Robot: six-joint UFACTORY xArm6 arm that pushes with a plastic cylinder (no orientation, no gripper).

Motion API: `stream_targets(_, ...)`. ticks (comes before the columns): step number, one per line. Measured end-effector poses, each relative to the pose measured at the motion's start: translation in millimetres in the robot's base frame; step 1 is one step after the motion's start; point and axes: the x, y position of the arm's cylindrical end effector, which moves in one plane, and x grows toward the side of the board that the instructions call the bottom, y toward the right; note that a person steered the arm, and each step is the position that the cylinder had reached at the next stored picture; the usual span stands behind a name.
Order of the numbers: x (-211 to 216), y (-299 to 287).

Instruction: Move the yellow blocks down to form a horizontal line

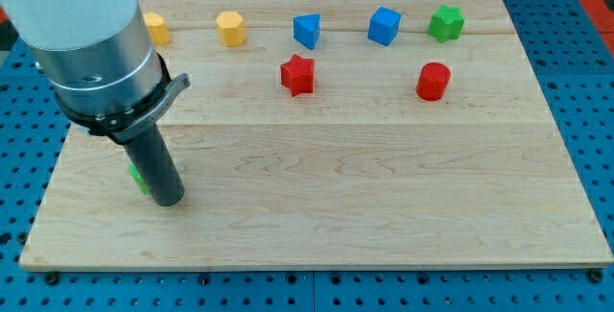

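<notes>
Camera view | my tip (169,200) on surface (384,206), green block (138,176) touching at 10 o'clock | two yellow blocks (230,28) (156,28) far at 12 | no hand fitted

My tip (168,200) rests on the worktop (384,206), touching a mostly hidden green block (137,177) at its left. Two yellow blocks (156,29) (230,28) sit well above it.

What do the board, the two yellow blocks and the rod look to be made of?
Board: pale wood, matte, with visible grain and plank seams. Yellow blocks: probably painted wood or plastic; flat, even colour, which one is unclear. Rod, ending in my tip beside a mostly hidden green block: dark, slight sheen, likely plastic or metal.
</notes>
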Motion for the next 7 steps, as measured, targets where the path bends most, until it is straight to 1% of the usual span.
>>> stream_targets(1,-28.1,-24.5)
stream_targets(2,-68.6,-44.3)
stream_targets(3,-96.2,-50.4)
stream_targets(4,-143.4,3.9)
stream_targets(5,-204.2,40.2)
stream_targets(6,-215.9,120.6)
stream_targets(7,-253.0,121.7)
